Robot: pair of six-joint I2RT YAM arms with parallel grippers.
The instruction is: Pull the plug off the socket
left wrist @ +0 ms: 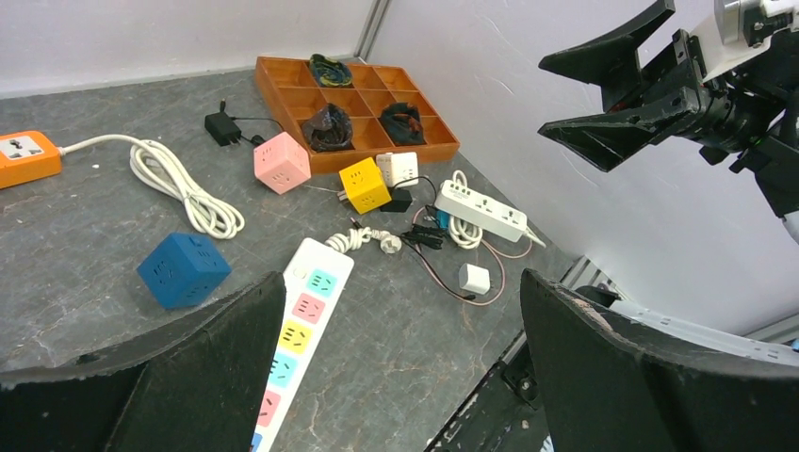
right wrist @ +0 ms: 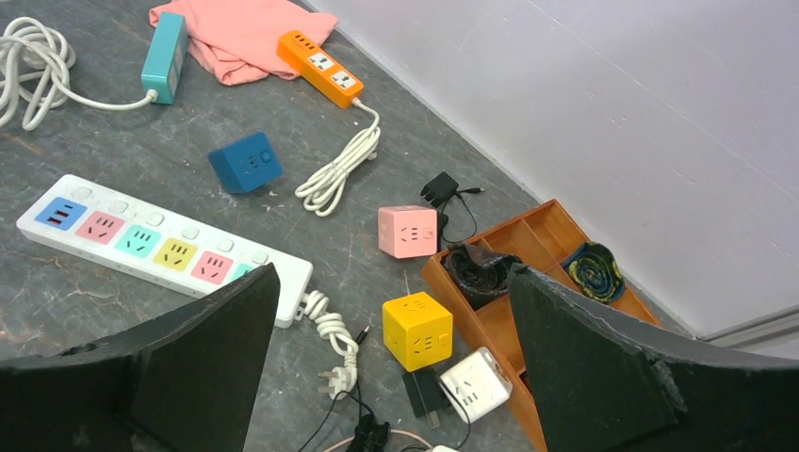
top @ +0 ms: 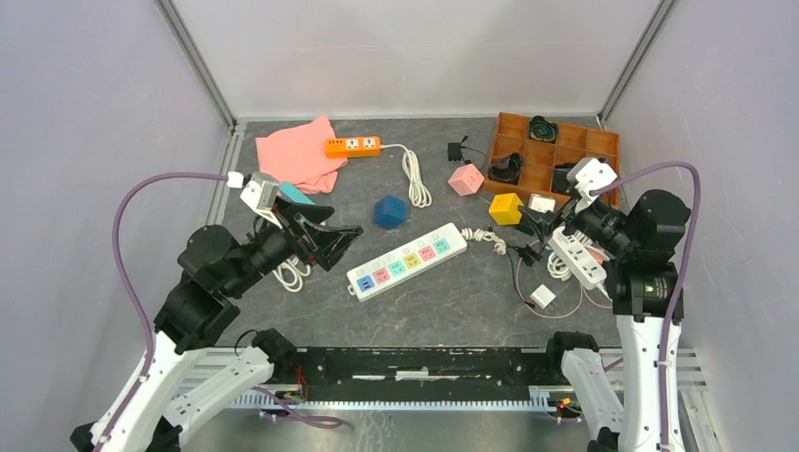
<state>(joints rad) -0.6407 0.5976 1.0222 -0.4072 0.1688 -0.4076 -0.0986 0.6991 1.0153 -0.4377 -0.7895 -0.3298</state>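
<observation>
The left pincer [top: 335, 232], jaws wide apart and empty, hangs just left of the long white socket [top: 407, 261] with pastel outlets lying mid-surface [top: 443, 311], while the right pincer [top: 533, 230], equally spread and empty, hangs beyond its coiled white cord [top: 485, 238].

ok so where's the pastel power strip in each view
Top external: pastel strip lies at the centre of the picture, slanting up to the right.
Left wrist: bottom centre, running up from the lower edge.
Right wrist: left half, at middle height.
Shared landmark: blue cube, close beside the strip in every view.
</observation>
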